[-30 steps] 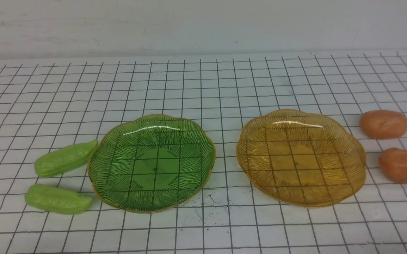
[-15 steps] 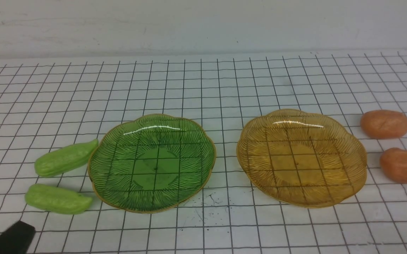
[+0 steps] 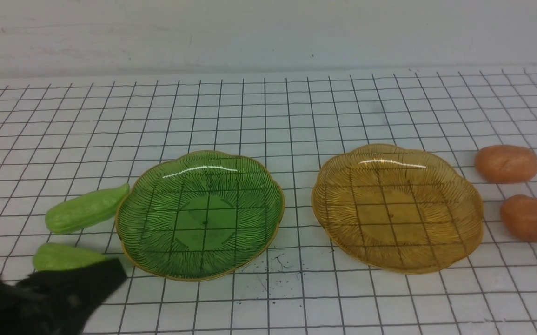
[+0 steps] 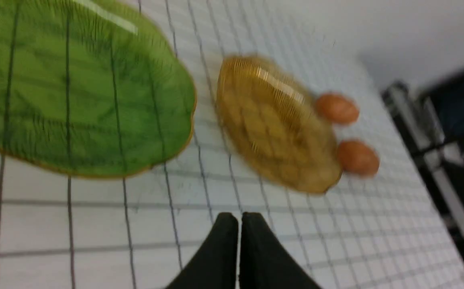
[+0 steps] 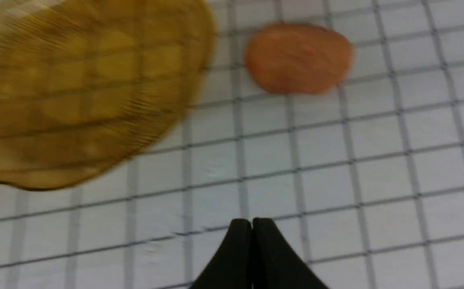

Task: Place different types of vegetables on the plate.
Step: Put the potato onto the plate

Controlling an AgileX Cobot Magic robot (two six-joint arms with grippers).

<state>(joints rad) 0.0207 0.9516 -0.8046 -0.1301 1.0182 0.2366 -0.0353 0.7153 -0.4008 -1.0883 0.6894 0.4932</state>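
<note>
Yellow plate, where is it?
Front view: the yellow plate sits right of the green plate, with the far potato and near potato on its other side.

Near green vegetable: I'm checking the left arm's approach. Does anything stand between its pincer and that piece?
Nothing visible does. The shut left pincer sits in front of the near green vegetable, partly covering it in the front view, with nothing between.

no readable text, no labels, brands, numbers or signs anywhere
</note>
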